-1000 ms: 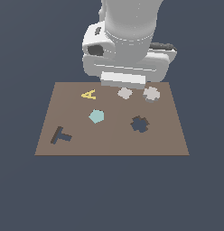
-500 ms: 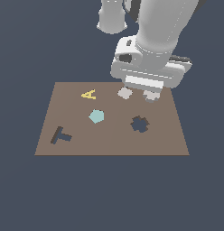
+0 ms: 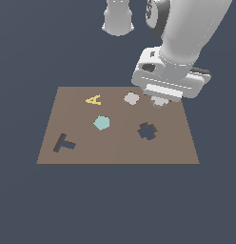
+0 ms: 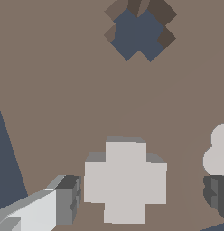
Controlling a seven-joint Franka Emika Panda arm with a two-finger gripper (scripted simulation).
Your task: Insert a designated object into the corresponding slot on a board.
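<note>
The claw [image 4: 141, 198] stands apart around the notched piece [image 4: 125, 181], at the board's [image 3: 115, 147] upper right. Closing off-centre could twist it, misaligning it with the slot [image 3: 147, 130].

- I see my arm reaching down from the top of the exterior view, its white wrist block low toward that view's right.
- My gripper [image 4: 141, 198] points straight down, fingers spread apart.
- In the wrist view one finger [image 4: 68, 198] shows pale with a dark grey tip, and the other fingertip [image 4: 217, 191] sits at the opposite edge.
- From the exterior view the fingertips are mostly hidden under the wrist block, so I cannot judge their height.
</note>
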